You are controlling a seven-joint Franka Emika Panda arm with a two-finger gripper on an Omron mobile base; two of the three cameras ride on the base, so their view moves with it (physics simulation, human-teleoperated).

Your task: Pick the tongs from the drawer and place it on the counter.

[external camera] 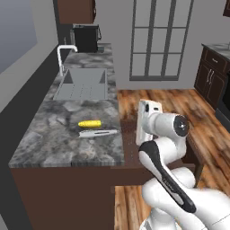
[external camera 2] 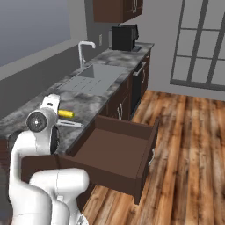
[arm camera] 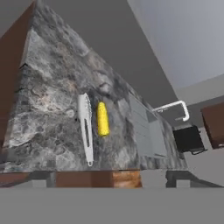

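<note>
Slim silver-grey metal tongs [external camera: 98, 133] lay flat on the grey mottled stone counter [external camera: 49, 139], just beside a yellow corn cob [external camera: 90, 123]. The wide dark brown wooden drawer [external camera 2: 115, 152] stood open. The pincer's state could not be told.

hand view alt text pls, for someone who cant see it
Silver tongs lie flat on a grey stone counter, right beside a yellow corn cob. A sink and white tap sit further along.

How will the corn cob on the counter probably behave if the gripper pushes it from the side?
The corn cob looks round and long, so it would likely roll sideways rather than slide. The tongs lie close beside it on the counter, apparently not touching, so rolling that way could bump them. It seems stiff, probably not fragile.
</note>
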